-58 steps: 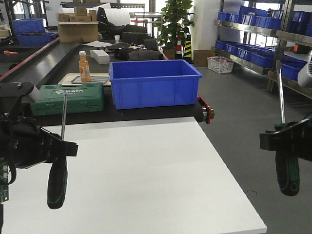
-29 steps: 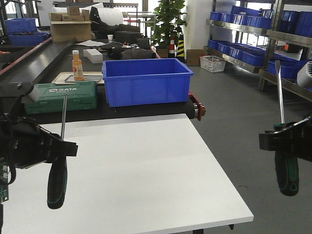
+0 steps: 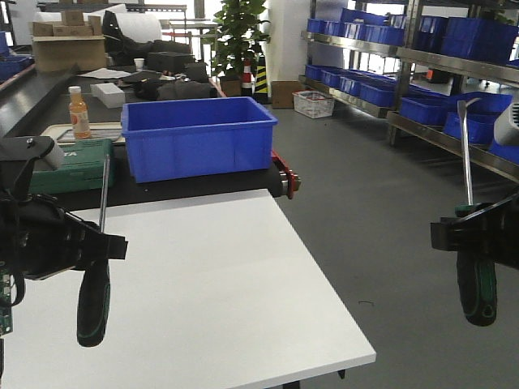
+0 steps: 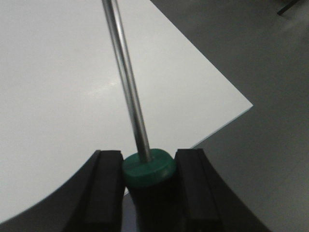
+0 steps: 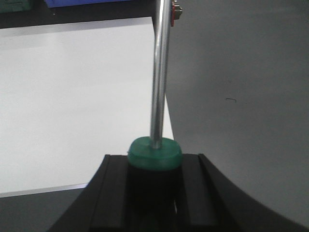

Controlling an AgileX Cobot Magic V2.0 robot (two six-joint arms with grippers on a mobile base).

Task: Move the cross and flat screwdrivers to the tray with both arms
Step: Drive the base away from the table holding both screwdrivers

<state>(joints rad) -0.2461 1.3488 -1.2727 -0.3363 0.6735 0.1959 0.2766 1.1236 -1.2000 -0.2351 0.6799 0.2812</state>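
Observation:
My left gripper [image 3: 96, 247] is shut on the black-and-green handle of one screwdriver [image 3: 94, 301]. Its steel shaft points up and its handle hangs over the white table. In the left wrist view the jaws [image 4: 148, 157] clamp the green collar and the shaft [image 4: 129, 87] runs away over the table corner. My right gripper [image 3: 474, 235] is shut on the other screwdriver [image 3: 477, 290], held off the table over the grey floor, with its widened flat tip up. The right wrist view shows the jaws [image 5: 154, 159] closed on its handle. The tray is on the black bench behind the table.
The white table [image 3: 211, 275] ends at a near right corner. Behind it on a black bench stand a deep blue bin [image 3: 195, 142], a green tool case [image 3: 77, 166] and an orange bottle [image 3: 79, 113] on a beige tray. Shelves with blue bins [image 3: 381, 44] line the right wall.
The whole background has slid left in the front view: the blue bin, tool case and table edge moved left and more shelving shows. Both grippers keep their screwdrivers in the same pose.

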